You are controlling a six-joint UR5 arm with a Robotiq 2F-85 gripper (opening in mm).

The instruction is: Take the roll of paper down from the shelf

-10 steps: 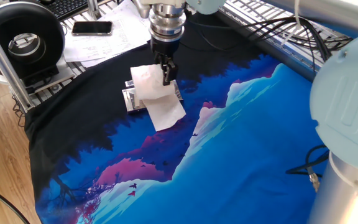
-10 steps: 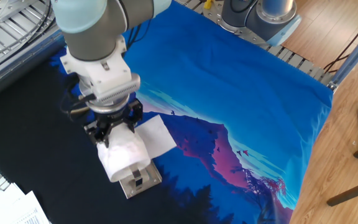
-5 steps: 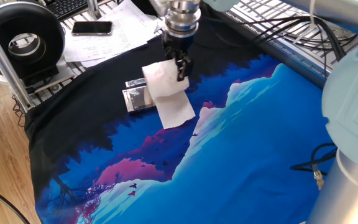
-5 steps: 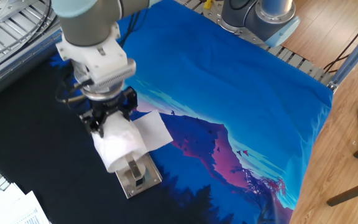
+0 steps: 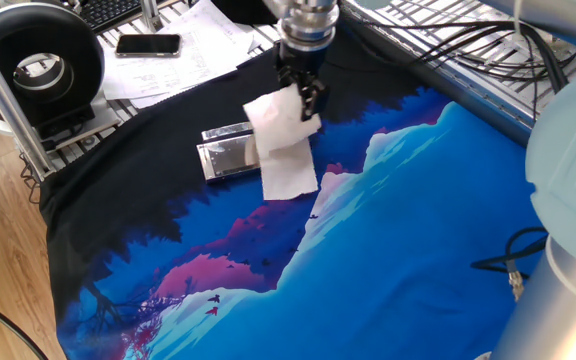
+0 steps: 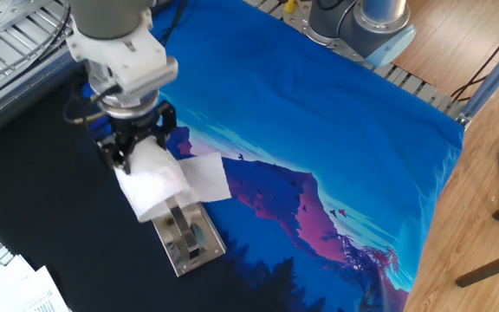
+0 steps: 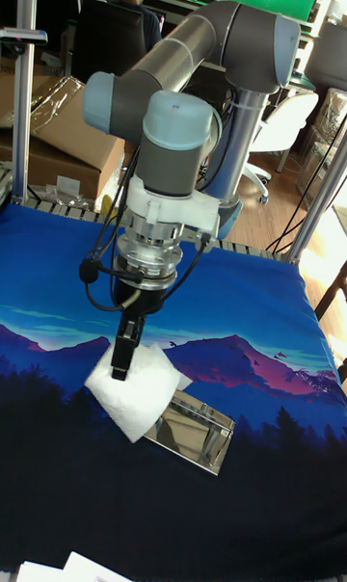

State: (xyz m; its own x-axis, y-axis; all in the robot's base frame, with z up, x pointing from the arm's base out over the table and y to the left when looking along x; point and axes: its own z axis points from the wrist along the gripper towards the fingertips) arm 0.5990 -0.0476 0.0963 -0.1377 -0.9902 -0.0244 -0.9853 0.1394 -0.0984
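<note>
One fixed view shows your gripper [image 5: 301, 92] pinching the soft white paper roll [image 5: 280, 122] beside the crinkled silver block shelf [image 5: 228, 152].

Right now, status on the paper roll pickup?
Gripper shut on roll of paper. Roll partly off the shelf, loose sheet trailing. Nothing blocking on the cloth.

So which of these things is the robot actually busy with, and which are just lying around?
Part of the job:
- the roll of paper
- the silver shelf
- the pincer, shut on the roll

Just lying about:
- the phone
- the printed sheets
- the black spool
- the mountain-print cloth
</note>
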